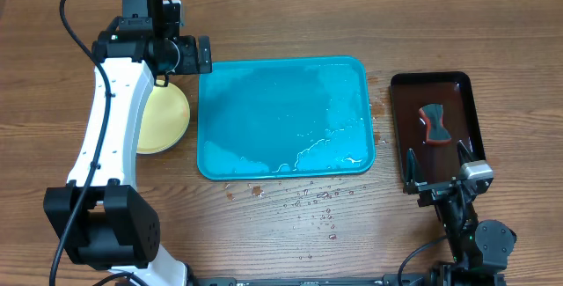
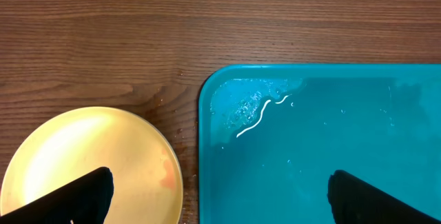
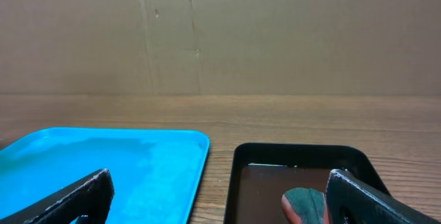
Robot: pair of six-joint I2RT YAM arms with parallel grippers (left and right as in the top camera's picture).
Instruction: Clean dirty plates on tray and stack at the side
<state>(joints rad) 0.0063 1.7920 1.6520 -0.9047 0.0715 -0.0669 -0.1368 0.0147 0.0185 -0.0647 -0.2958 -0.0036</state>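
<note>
The turquoise tray (image 1: 281,119) lies wet at the table's middle with no plate on it. A pale yellow-green plate (image 1: 167,119) sits on the table just left of the tray, partly under my left arm. Any plates beneath it, and the light blue one, are hidden. In the left wrist view the plate (image 2: 89,162) shows a faint orange smear beside the tray's corner (image 2: 310,148). My left gripper (image 1: 202,55) (image 2: 217,196) is open and empty above the gap between plate and tray. My right gripper (image 1: 437,150) (image 3: 217,196) is open and empty at the dark tray's near end.
A narrow dark tray (image 1: 457,88) (image 3: 275,176) at the right holds brown liquid and a red-and-green sponge (image 1: 433,123) (image 3: 303,203). Water drops (image 1: 308,200) lie on the wood in front of the turquoise tray. A cardboard wall stands behind the table.
</note>
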